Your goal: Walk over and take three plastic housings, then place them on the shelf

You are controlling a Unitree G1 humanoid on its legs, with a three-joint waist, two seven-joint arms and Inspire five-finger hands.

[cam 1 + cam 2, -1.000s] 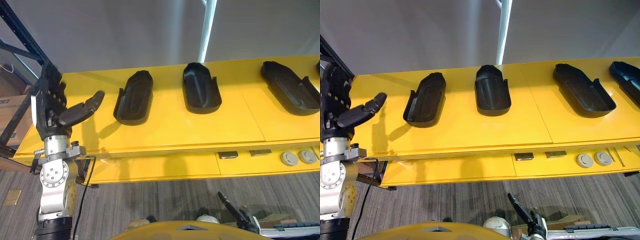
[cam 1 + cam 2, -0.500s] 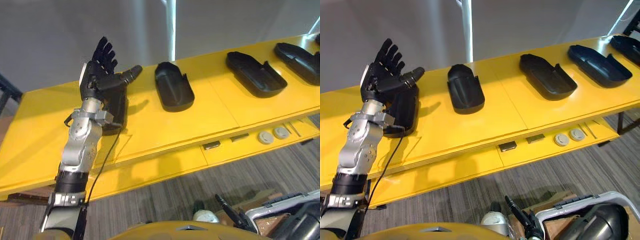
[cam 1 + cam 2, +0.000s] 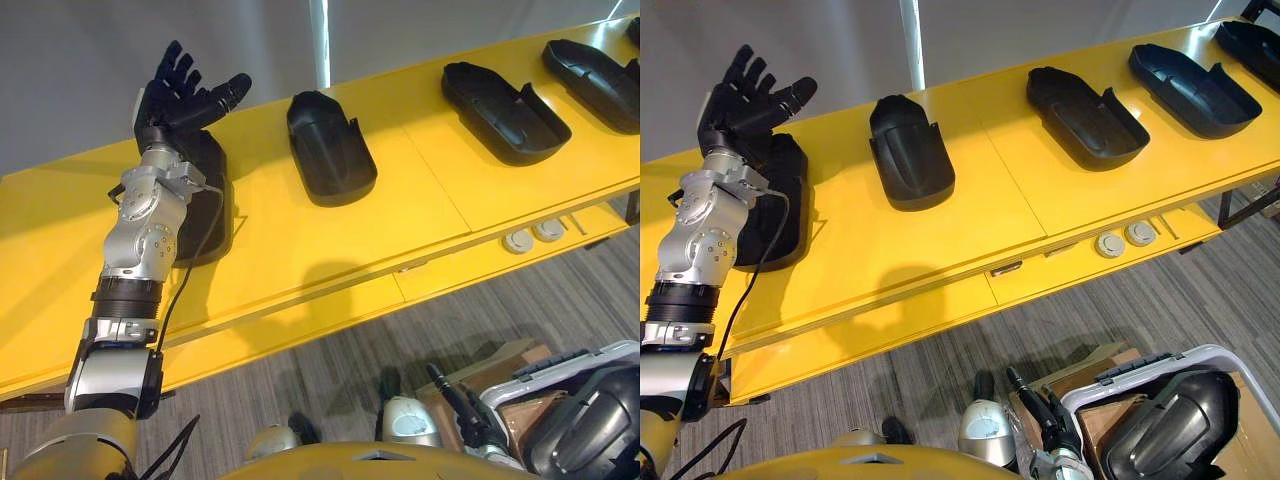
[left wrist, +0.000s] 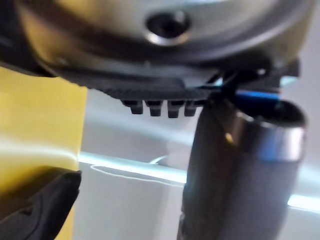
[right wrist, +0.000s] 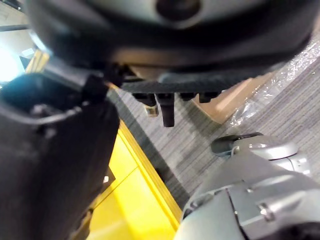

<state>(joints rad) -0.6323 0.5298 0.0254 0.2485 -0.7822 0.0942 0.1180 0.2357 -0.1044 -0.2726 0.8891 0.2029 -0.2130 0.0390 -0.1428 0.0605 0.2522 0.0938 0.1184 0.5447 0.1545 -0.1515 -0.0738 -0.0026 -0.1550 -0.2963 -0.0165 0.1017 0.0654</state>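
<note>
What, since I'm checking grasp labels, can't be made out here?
1. Leftmost housing: eye views, the arm of the open left hand covers much of it.
2. Far-right housing: right eye view, cut off by the edge.
3. Right hand: right wrist view, too close and blurred to tell whether it holds anything.

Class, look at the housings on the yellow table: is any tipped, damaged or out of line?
Nothing stands out. The housings lie in a spaced row on the table, none visibly broken. The leftmost housing is partly hidden behind the arm of the open left hand.
</note>
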